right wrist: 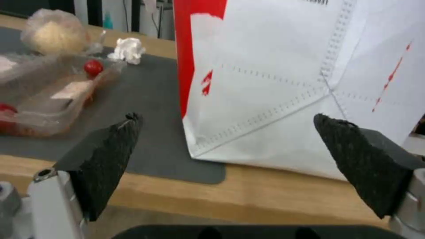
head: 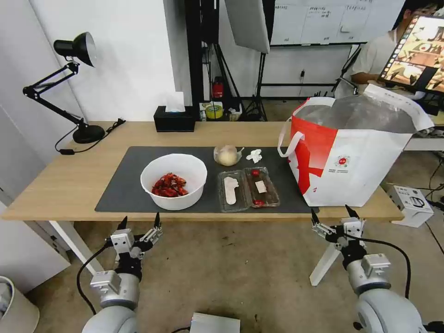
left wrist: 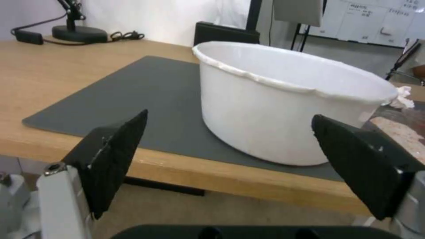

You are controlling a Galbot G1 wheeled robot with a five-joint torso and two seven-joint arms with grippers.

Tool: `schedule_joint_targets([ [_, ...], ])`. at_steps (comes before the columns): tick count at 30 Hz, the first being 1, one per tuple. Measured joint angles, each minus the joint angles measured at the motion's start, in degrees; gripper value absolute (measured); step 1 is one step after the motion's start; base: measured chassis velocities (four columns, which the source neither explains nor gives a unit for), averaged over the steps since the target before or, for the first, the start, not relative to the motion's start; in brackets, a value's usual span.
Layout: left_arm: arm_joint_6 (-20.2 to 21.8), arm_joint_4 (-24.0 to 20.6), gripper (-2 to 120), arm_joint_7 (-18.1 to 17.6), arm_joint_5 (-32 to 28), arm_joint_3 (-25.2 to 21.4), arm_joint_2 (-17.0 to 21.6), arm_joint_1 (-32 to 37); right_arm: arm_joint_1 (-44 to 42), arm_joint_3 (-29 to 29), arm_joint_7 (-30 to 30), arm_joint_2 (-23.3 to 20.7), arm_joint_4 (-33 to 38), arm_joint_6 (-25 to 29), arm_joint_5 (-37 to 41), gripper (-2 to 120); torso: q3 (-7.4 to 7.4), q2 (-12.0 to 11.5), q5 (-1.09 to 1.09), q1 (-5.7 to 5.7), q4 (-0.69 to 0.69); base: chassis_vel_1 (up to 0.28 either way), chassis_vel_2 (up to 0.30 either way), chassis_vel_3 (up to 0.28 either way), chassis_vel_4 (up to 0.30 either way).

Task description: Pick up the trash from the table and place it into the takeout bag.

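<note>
1. My left gripper [head: 140, 223] is just in front of the near edge of the table [head: 69, 180], spread wide and empty, lined up with the white bowl [head: 174, 181] of red shells [head: 169, 185]. My right gripper [head: 335, 213] is also wide and empty, low in front of the takeout bag [head: 351, 159].
2. The bowl sits on the grey mat [head: 125, 185], near its front. I judge it light but thin-walled, so it may flex; a pinch over the rim and kept level looks safest, or the shells spill.
3. The clear box [head: 249, 188] lies open just beside the bowl, towards the bag. It looks flimsy and slippery; I would grip an outer edge lightly so it does not crack.
4. The clear bag with its beige lump [head: 226, 155] rests behind the box: soft, and probably best taken by its gathered top.
5. The crumpled tissue [head: 254, 155] lies beside it, nearly weightless; any pinch should do.
6. The takeout bag stands open-topped at the mat's right end, soft-walled and easily nudged.
</note>
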Motion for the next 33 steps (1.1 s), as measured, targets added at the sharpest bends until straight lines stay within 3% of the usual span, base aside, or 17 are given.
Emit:
schedule_joint_targets([
  [6, 0.0, -1.2, 100, 0.2, 0.2, 0.2, 0.1, 0.8, -0.4, 0.1, -0.1, 0.0, 0.8, 0.0, 0.0, 98, 0.00, 0.0, -0.01, 0.00, 0.00, 0.000, 0.000, 0.000, 0.000],
  [9, 0.0, -2.9, 100, 0.1, -2.8, 1.4, 1.4, 1.5, -0.7, 0.1, -0.2, -0.1, 1.3, 0.1, 0.1, 98, 0.00, 0.0, -0.01, 0.00, 0.00, 0.000, 0.000, 0.000, 0.000],
  [12, 0.2, -6.0, 100, -0.4, -11.3, 4.6, 3.9, 1.7, -0.7, 0.2, -0.3, -0.4, 1.6, 0.2, 0.6, 98, 0.00, 0.0, -0.01, 0.00, 0.00, 0.000, 0.000, 0.000, 0.000],
  [18, 1.0, -7.5, 100, -2.1, -21.0, 7.6, 7.3, -0.5, -0.7, 0.1, -0.3, -1.0, 2.1, 0.2, 1.0, 97, 0.00, 0.0, -0.01, -0.01, 0.00, 0.000, 0.000, 0.000, 0.000],
  [20, 1.8, -7.7, 100, -3.5, -34.3, 12.4, 9.1, -5.8, -1.6, 0.1, -0.2, -1.1, 3.1, 0.2, 0.9, 97, 0.00, 0.0, 0.00, -0.01, 0.00, 0.000, 0.000, 0.000, 0.000],
  [25, 3.1, -7.7, 100, -5.0, -41.2, 16.0, 9.2, -9.7, -2.3, 0.4, 0.0, -0.7, 3.5, 0.1, 0.6, 97, 0.00, 0.0, 0.00, 0.00, 0.00, 0.000, 0.000, 0.000, 0.000],
  [28, 5.1, -7.3, 100, -8.3, -47.7, 19.2, 7.4, -13.5, -3.8, 1.4, 0.1, -0.1, 4.0, 0.1, 0.2, 96, 0.00, 0.0, -0.01, -0.01, -0.01, 0.000, 0.000, 0.000, 0.000],
  [33, 7.7, -6.5, 100, -11.8, -52.0, 20.5, 4.8, -16.5, -4.8, 1.8, 0.1, 0.7, 4.2, 0.2, -0.5, 96, 0.00, 0.0, 0.00, -0.01, 0.00, 0.000, 0.000, 0.000, 0.000],
])
